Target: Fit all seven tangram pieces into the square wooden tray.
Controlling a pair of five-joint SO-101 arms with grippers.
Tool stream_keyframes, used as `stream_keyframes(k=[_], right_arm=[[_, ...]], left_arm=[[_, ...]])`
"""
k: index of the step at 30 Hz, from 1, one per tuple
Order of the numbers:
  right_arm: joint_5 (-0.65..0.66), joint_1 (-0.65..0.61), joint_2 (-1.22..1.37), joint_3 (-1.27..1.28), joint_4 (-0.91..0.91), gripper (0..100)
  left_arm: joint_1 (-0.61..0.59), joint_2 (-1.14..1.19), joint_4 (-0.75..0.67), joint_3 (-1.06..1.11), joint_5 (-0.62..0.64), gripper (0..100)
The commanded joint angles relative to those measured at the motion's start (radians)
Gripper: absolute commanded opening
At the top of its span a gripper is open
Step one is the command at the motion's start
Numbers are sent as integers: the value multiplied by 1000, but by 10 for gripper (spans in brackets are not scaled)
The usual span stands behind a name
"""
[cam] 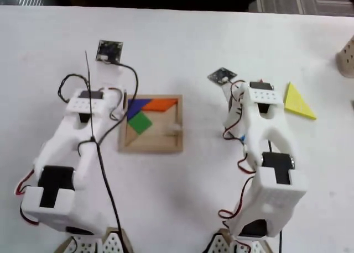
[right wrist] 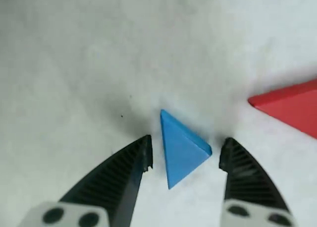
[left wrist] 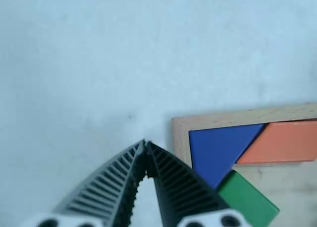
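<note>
Judging by the tray (cam: 150,149), the job is under halfway. Three pieces lie inside it, packed toward its 10 o'clock corner in the high view: one dark blue triangle (cam: 135,107), one orange piece (cam: 162,104) and one green square (cam: 140,122). The rest of the tray floor looks like bare wood (a pale patch near its 3 o'clock edge I cannot identify).

Three more pieces lie loose on the worktop (cam: 193,54). One yellow triangle (cam: 297,101) sits well apart from the tray toward 2 o'clock, and one small light-blue triangle (right wrist: 181,155) has one red piece (right wrist: 292,108) near it. That makes six counted, so by my reckoning four of the seven are left to fit.

The right gripper (right wrist: 185,143) is spread wide, its jaws either side of the light-blue triangle without touching it, holding nothing. The left gripper (left wrist: 145,146) is closed tight and empty, just beside the tray's 10 o'clock corner.
</note>
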Motion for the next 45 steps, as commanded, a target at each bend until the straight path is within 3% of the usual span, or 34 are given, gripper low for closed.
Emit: stream_keyframes(k=[1, 9, 15, 27, 36, 45], right_arm=[[38, -8, 22, -23, -15, 209], [37, 1, 25, -23, -13, 196], [-8, 8, 25, -25, -24, 11], [-49, 24, 13, -25, -24, 18], [-107, 22, -183, -29, 157, 18], [-114, -120, -343, -29, 263, 18]], left_arm=[[8, -7, -5, -54, 2, 28], [10, -7, -5, -55, 2, 28], [10, -7, -5, -55, 2, 28], [7, -7, -5, -57, 2, 28], [4, -7, -8, -60, 2, 28], [-48, -8, -40, -60, 8, 28]])
